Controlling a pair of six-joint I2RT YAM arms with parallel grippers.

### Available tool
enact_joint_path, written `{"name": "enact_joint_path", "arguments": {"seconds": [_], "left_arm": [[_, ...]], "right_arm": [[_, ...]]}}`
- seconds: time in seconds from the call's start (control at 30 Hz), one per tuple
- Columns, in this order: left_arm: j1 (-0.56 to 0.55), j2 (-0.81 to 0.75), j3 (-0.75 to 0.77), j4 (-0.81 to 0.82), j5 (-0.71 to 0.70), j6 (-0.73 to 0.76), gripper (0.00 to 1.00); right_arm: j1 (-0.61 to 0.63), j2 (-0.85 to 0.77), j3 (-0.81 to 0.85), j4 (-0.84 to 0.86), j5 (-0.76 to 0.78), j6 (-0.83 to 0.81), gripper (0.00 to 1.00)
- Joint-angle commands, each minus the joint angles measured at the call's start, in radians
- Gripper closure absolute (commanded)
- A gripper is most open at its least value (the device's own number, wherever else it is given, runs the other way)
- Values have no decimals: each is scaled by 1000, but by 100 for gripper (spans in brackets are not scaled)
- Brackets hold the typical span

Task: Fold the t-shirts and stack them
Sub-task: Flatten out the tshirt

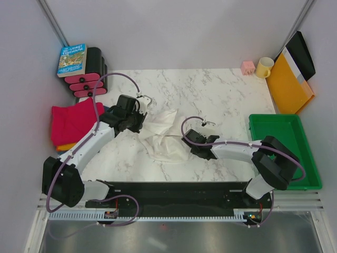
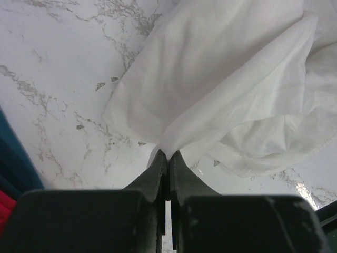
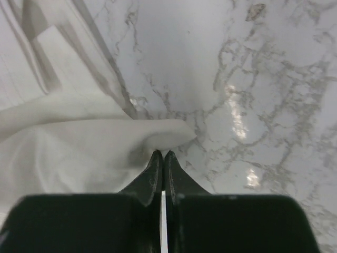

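Left claw (image 2: 168, 156): pinched tight on cream-white shirt (image 1: 163, 134) edge
Right claw (image 3: 160, 155): pinched tight on a fold of it
Arms: stretched inward, low over marble surface (image 1: 210, 95)

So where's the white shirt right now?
Top view: the white shirt lies crumpled at the table centre, pinched on its left by the left gripper and on its right by the right gripper.

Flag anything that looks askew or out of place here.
The cream-white t-shirt lies bunched and wrinkled, not spread flat; left gripper and right gripper have jaws shut on its edges. Nothing else stands out.
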State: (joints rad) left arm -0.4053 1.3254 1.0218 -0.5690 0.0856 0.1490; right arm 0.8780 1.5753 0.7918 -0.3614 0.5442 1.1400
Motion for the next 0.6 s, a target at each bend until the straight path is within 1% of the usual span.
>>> {"name": "enact_joint_path", "arguments": {"seconds": [0.0, 0.07, 0.1, 0.17, 0.2, 0.23, 0.27, 0.3, 0.33, 0.37, 0.4, 0.43, 0.47, 0.5, 0.53, 0.57], "left_arm": [[19, -83, 121, 5, -83, 3, 98], [51, -94, 191, -11, -119, 21, 98], [68, -89, 283, -18, -121, 24, 98], [144, -56, 398, -71, -97, 17, 98], [176, -45, 522, -92, -90, 11, 98], [247, -32, 587, -124, -72, 1, 98], [284, -14, 647, -138, -52, -14, 98], [319, -11, 743, -144, -41, -20, 98], [385, -11, 776, -141, -41, -22, 98], [404, -12, 797, -140, -44, -22, 98], [446, -14, 808, -135, -58, -19, 98], [498, -15, 801, -132, -55, -17, 98], [523, -15, 785, -134, -34, -9, 98], [539, -20, 729, -137, -27, -5, 98], [546, -26, 686, -135, -29, 3, 98], [548, -32, 590, -132, -17, 23, 98]], "right_arm": [[-60, -115, 137, -209, 112, -150, 100], [-132, -173, 260, -270, 137, -241, 100], [-199, -191, 387, -277, 155, -329, 100], [-267, -224, 527, -306, 168, -408, 100], [-327, -228, 673, -316, 168, -439, 100], [-352, -233, 746, -324, 190, -506, 100], [-364, -241, 814, -336, 222, -532, 100], [-387, -248, 921, -337, 249, -563, 100], [-402, -256, 958, -337, 281, -601, 100], [-421, -273, 983, -335, 278, -614, 100], [-469, -281, 998, -336, 272, -626, 100], [-493, -291, 991, -337, 263, -637, 100], [-520, -305, 948, -335, 207, -643, 100], [-581, -305, 927, -340, 151, -643, 100], [-600, -304, 897, -355, 117, -632, 100], [-608, -307, 818, -361, 85, -625, 100]]}}
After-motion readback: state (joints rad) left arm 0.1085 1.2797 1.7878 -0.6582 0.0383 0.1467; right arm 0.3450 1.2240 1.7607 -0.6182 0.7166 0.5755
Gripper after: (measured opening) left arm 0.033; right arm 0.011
